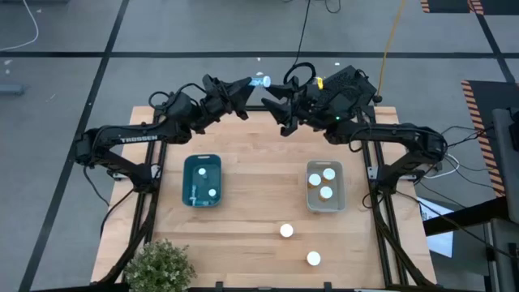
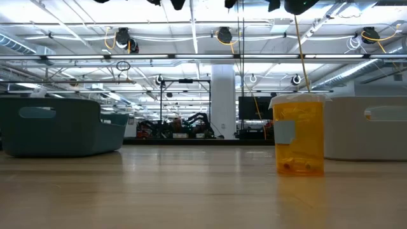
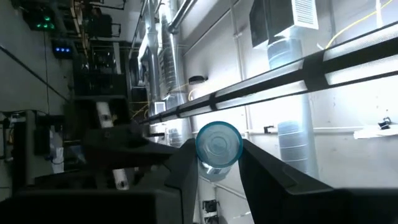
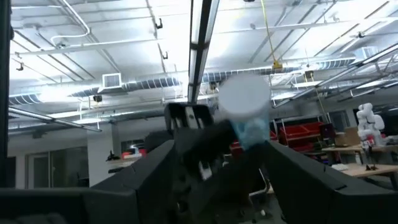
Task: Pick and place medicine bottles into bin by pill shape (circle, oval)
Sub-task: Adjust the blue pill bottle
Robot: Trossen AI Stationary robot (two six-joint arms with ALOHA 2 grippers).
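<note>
A leafy potted plant (image 1: 159, 266) at the wooden table's (image 1: 251, 243) near-left corner — grey taped floor (image 1: 65, 89) around

The whole wooden table (image 1: 259, 203) is seen from straight above. A level view is taken at tabletop height, close to an amber bottle (image 2: 298, 133), facing the hall behind. Both wrist views are aimed upward at ceiling pipes. A clear bottle (image 3: 218, 146) is shared by the wrist and overhead views.
</note>
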